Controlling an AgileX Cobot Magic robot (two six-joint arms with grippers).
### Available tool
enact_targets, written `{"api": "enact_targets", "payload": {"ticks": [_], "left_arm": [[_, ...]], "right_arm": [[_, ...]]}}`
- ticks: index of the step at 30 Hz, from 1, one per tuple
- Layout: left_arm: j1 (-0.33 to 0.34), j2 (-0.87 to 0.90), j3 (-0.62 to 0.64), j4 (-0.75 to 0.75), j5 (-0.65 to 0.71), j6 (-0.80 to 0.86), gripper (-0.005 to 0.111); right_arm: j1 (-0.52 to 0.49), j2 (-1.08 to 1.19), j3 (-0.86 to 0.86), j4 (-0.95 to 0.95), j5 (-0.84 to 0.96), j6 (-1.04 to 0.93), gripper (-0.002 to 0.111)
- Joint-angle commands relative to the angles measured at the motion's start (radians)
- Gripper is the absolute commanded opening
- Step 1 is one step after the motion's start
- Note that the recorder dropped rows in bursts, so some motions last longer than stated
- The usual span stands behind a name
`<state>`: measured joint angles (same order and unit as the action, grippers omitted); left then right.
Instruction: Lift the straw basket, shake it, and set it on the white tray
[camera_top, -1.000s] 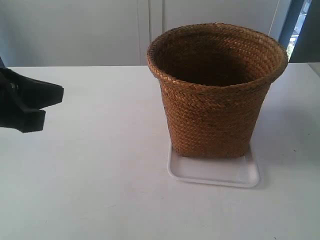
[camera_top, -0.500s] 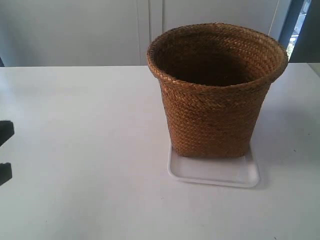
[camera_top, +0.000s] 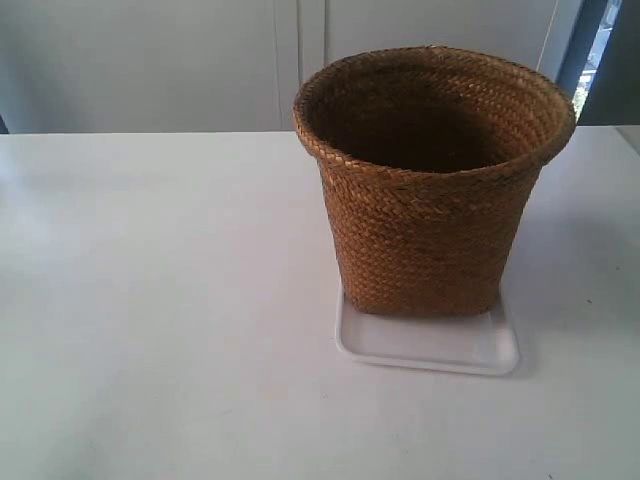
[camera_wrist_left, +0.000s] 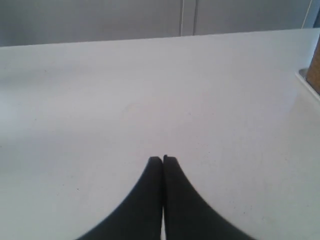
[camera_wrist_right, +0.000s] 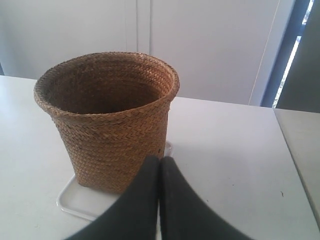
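Note:
The brown woven straw basket (camera_top: 430, 190) stands upright on the white tray (camera_top: 430, 348), toward the tray's back, with a strip of tray bare in front. No arm shows in the exterior view. The right wrist view has the straw basket (camera_wrist_right: 107, 120) on the white tray (camera_wrist_right: 75, 202) just beyond my right gripper (camera_wrist_right: 160, 159), which is shut with nothing in it and apart from the basket. My left gripper (camera_wrist_left: 163, 159) is shut and empty over bare table, far from the basket; only an edge of the basket (camera_wrist_left: 315, 75) and tray corner (camera_wrist_left: 306, 80) shows there.
The white table (camera_top: 160, 300) runs wide to the basket's left in the exterior view. Pale cabinet doors (camera_top: 300, 60) stand behind the table. A dark blue frame (camera_top: 585, 50) rises at the back right. The table's right edge (camera_wrist_right: 290, 150) shows in the right wrist view.
The black gripper at the exterior view's left has drawn back and down, out of that view. The basket and tray have not moved.

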<state>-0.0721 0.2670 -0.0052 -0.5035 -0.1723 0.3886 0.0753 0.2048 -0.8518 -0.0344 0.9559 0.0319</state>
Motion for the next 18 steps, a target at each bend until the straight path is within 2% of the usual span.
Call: {"api": "enact_targets", "payload": {"ticks": [1,4,9,14,15,18], "left_arm": [[0.059,-0.163,0.005,-0.008,0.156,0.067,0.000],[0.083,-0.224,0.005,-0.008,0.212,0.080,0.000],[0.087,-0.231,0.005,-0.008,0.218,0.080,0.000],[0.087,-0.231,0.005,0.002,0.227,-0.002,0.000],[0.087,-0.231,0.005,0.043,0.236,-0.031,0.000],[0.087,-0.231,0.005,0.332,0.273,-0.251,0.000]], "right_arm": [[-0.002,-0.003,0.005,0.000,-0.008,0.002,0.000],[-0.002,-0.003,0.005,0.000,-0.008,0.002,0.000],[-0.002,-0.003,0.005,0.000,-0.008,0.002,0.000],[-0.002,-0.003,0.005,0.000,-0.008,0.002,0.000],[-0.002,-0.003,0.005,0.000,-0.008,0.002,0.000],[-0.002,-0.003,0.005,0.000,-0.008,0.002,0.000]]}}
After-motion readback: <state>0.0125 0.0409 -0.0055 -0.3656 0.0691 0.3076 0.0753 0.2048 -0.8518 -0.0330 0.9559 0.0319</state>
